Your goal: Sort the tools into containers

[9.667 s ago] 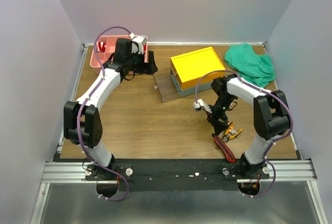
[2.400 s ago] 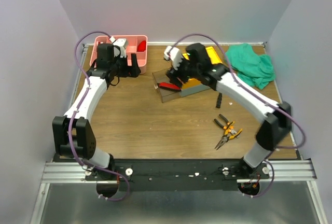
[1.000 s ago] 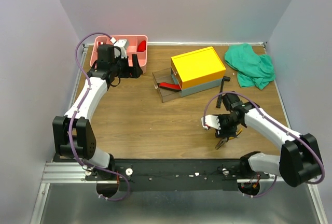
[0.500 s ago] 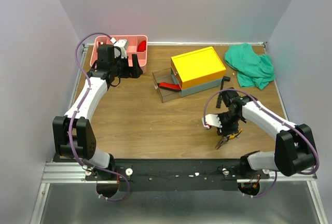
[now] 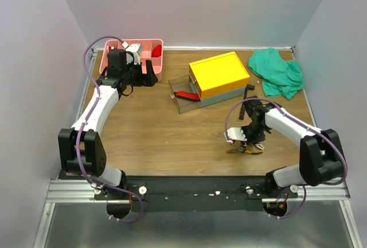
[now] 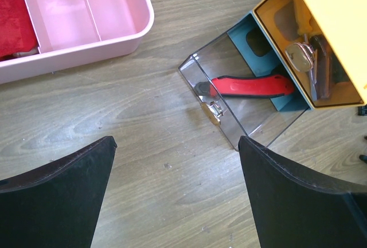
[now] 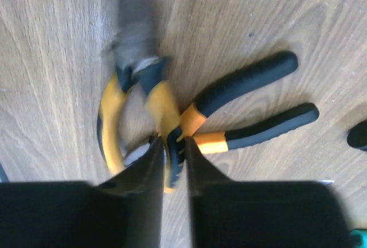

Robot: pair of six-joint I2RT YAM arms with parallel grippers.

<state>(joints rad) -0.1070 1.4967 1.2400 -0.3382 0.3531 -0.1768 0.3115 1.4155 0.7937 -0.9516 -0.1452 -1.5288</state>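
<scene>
- The right gripper (image 7: 172, 147) has its fingers (image 7: 137, 202) nearly together, pinched on one handle of the yellow-handled pliers (image 7: 156, 103) (their grey head is blurred).
- The orange-and-black pliers (image 7: 229, 93) lie on the wooden surface (image 7: 51, 58), touching the yellow pair at the handles.
- The left gripper (image 6: 175, 142) hangs with its fingers wide apart, holding nothing, above the surface between the pink tray (image 6: 86, 51) and the yellow-lidded toolbox (image 6: 338, 18).
- The red-and-black cutter (image 6: 246, 85) lies in the toolbox's clear drawer (image 6: 258, 119), which stands open.
</scene>
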